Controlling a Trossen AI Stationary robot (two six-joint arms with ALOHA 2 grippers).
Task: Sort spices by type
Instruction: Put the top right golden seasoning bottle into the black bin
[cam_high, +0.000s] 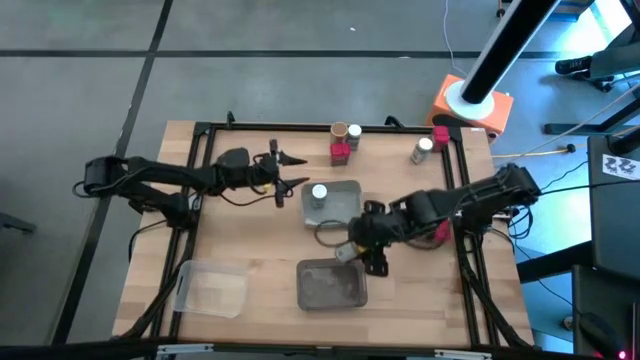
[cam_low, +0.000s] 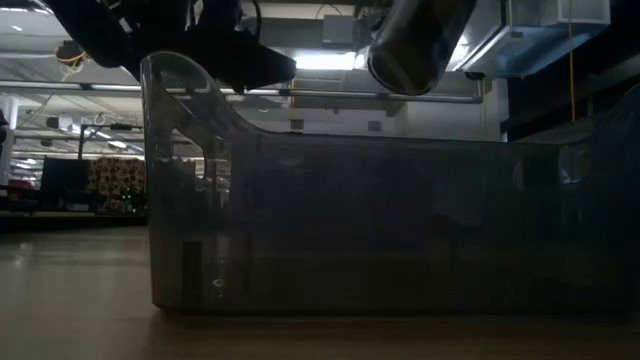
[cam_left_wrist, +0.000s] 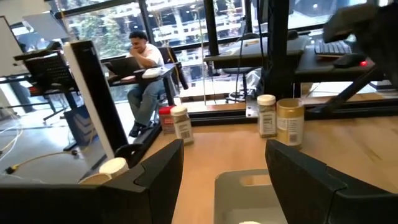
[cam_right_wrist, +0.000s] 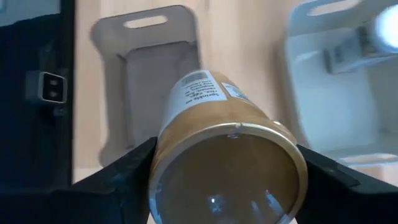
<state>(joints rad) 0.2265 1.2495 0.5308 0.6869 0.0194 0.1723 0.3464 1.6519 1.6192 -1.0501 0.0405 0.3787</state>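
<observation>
Right gripper (cam_high: 352, 250) holding a tan-topped brown spice cylinder (cam_right_wrist: 219, 140) above the table's middle.

Its 2 fingers (cam_right_wrist: 124, 171) are pressing wide apart against the cylinder's sides, carrying it tilted between the light grey tray (cam_high: 345, 188) on the far side and the darker grey tray (cam_high: 330, 298) on the near side. The left gripper (cam_high: 283, 178) is hovering just left of the light grey tray, fingers (cam_left_wrist: 155, 174) spread and gripping nothing. 1 white-lidded jar (cam_high: 319, 193) is standing in that tray; more spices (cam_high: 341, 152) are waiting along the far edge.
</observation>
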